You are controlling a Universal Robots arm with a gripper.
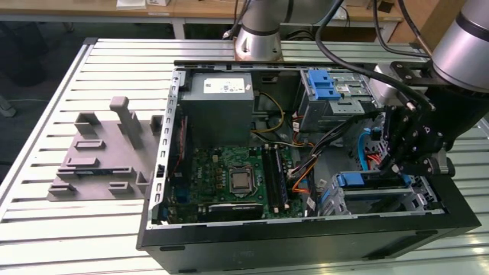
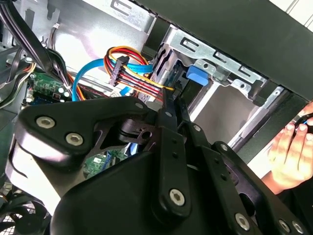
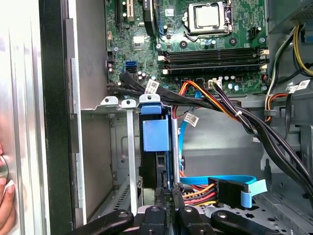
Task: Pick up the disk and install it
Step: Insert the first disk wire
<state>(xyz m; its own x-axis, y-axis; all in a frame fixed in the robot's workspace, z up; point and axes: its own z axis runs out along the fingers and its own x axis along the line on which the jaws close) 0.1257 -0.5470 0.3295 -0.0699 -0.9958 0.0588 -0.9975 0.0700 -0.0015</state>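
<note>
The disk [image 3: 155, 134] stands on edge in the metal drive cage [image 3: 115, 147] at the front corner of the open computer case [image 1: 306, 240]. Its blue bracket [image 1: 359, 179] shows in the exterior view, and its blue tab [image 2: 198, 76] in the second wrist view. My gripper [image 3: 168, 192] reaches down into the case at the exterior view's right [image 1: 393, 169]. Its fingers [image 2: 170, 105] are pressed close together at the disk's outer end. The rest of the disk's body is hidden inside the cage.
Bundled power cables [image 3: 230, 110] and a blue data cable [image 3: 230, 180] lie right beside the gripper. The motherboard [image 1: 229, 177], a grey power supply [image 1: 221, 94] and an upper cage with blue latch [image 1: 328, 86] share the case. A hand [image 2: 293, 147] rests outside the case wall. A grey fixture [image 1: 103, 152] sits on the table.
</note>
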